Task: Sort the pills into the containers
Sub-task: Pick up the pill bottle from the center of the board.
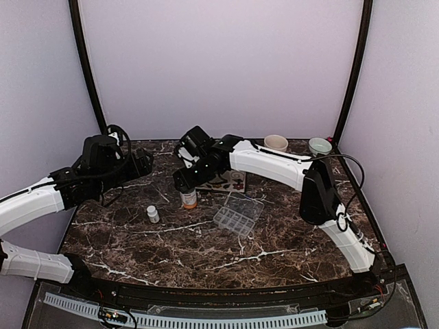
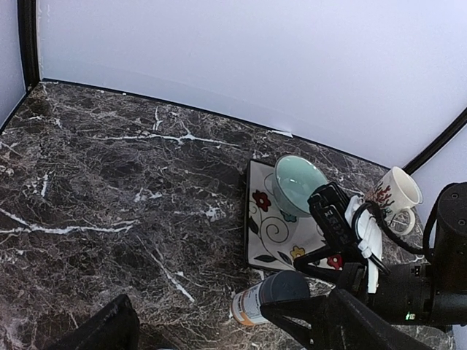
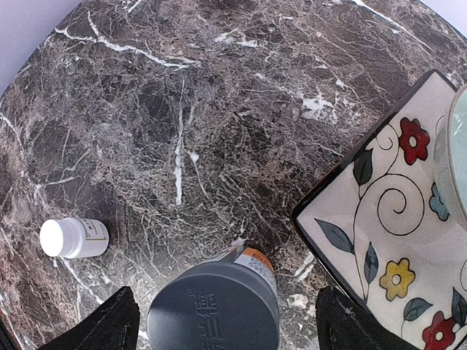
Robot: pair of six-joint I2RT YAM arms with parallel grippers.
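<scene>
Near me on the dark marble tabletop (image 1: 206,257) lies the clear plastic pill box (image 1: 238,214). Its little square containers (image 1: 232,221) look bare, and I see no pills anywhere. Further off, my right hand (image 1: 185,179) hangs spread over the orange bottle with the grey cap (image 3: 215,310), not touching it. My left hand (image 1: 139,164) hangs spread too. I think the sorting has not begun.
</scene>
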